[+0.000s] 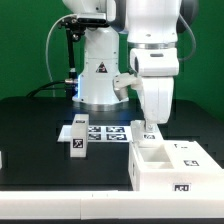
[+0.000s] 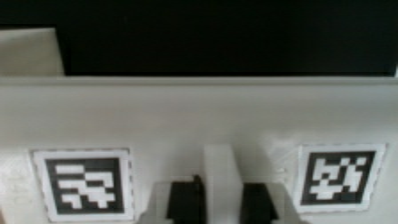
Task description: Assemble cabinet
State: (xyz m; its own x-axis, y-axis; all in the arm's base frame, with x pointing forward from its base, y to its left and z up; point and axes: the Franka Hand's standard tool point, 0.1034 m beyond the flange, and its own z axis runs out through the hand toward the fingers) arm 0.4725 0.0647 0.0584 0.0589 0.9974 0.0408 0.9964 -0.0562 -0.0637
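Observation:
The cabinet box (image 1: 172, 168), white with open inner compartments and a small tag on its front, stands at the exterior view's lower right. My gripper (image 1: 150, 127) comes straight down onto the box's far edge. In the wrist view the box's white wall (image 2: 196, 110) fills the lower two thirds of the frame, with two black-and-white tags (image 2: 86, 180) on it. My gripper (image 2: 222, 205) has its dark fingers (image 2: 180, 203) close together astride a thin upright white rib of the box, which sits between them. A small white cabinet panel (image 1: 77, 140) with a tag stands left of the box.
The marker board (image 1: 108, 130) lies flat on the black table between the panel and the box, in front of the robot's base (image 1: 97, 80). A pale flat piece (image 2: 25, 50) shows beyond the box wall. Another white part (image 1: 2, 158) sits at the exterior view's left edge.

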